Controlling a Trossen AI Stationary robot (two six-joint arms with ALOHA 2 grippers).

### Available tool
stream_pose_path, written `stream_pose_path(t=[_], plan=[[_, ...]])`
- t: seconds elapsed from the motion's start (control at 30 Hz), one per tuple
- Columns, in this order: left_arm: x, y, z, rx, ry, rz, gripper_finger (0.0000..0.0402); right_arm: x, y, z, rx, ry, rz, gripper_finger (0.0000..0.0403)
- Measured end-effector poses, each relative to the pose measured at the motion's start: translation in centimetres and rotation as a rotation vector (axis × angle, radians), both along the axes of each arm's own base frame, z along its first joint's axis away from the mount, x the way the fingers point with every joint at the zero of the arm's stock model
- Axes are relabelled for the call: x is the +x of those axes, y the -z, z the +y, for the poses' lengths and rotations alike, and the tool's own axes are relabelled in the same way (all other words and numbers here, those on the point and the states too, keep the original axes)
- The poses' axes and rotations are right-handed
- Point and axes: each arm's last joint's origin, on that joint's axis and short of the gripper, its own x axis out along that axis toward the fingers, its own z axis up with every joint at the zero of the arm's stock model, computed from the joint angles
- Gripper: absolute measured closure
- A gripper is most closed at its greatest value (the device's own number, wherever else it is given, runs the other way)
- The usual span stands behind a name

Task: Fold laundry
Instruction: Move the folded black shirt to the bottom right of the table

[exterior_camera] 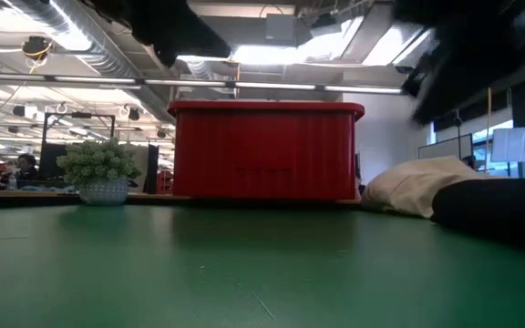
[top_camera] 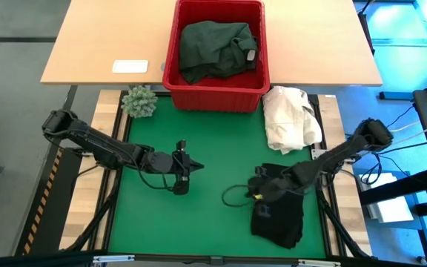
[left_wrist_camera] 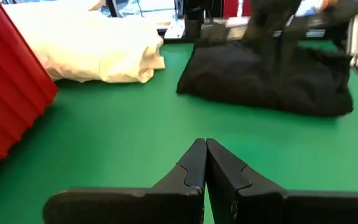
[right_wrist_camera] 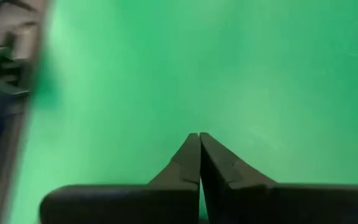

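A black garment (top_camera: 278,216) lies bunched on the green mat (top_camera: 199,222) near the table's near right corner; it also shows in the left wrist view (left_wrist_camera: 272,78). A dark green garment (top_camera: 217,48) fills the red basket (top_camera: 217,89) at the far edge. My right gripper (top_camera: 249,191) hovers shut just left of the black garment, over bare mat (right_wrist_camera: 199,137). My left gripper (top_camera: 197,165) is shut too, above the mat's middle (left_wrist_camera: 205,144), pointing toward the black garment.
A cream-white cloth heap (top_camera: 291,119) lies right of the basket on the mat's far right. A small potted plant (top_camera: 139,101) stands left of the basket. A white card (top_camera: 130,66) lies on the wooden table behind. Bare mat spreads between the arms.
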Motion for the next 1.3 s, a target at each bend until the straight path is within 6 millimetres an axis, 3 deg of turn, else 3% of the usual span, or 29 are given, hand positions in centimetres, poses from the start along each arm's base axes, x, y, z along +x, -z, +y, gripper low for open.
stream_pose_path(t=[0.13,0.3,0.67,0.8,1.07,1.3], plan=[[0.0,0.2,-0.4,-0.006,0.006,0.009,0.04,1.3,2.9,0.0,0.015,-0.034,0.096,0.0403],[0.0,0.2,-0.3,-0.043,-0.036,-0.006,0.04,1.2,6.2,0.6,0.05,-0.069,0.284,0.0403],[-0.2,0.2,-1.1,-0.07,-0.015,-0.008,0.04,-3.4,5.6,3.8,0.146,-0.116,0.57,0.0403],[-0.3,0.2,-1.4,-0.07,-0.002,-0.008,0.04,-4.3,4.5,4.3,0.154,-0.103,0.55,0.0403],[-0.3,0.2,-1.3,-0.053,-0.025,-0.012,0.04,-3.2,2.7,2.5,0.012,-0.031,0.332,0.0403],[-0.2,0.2,-0.9,-0.047,-0.041,-0.011,0.04,-2.8,3.7,-2.0,-0.132,0.107,0.506,0.0403]])
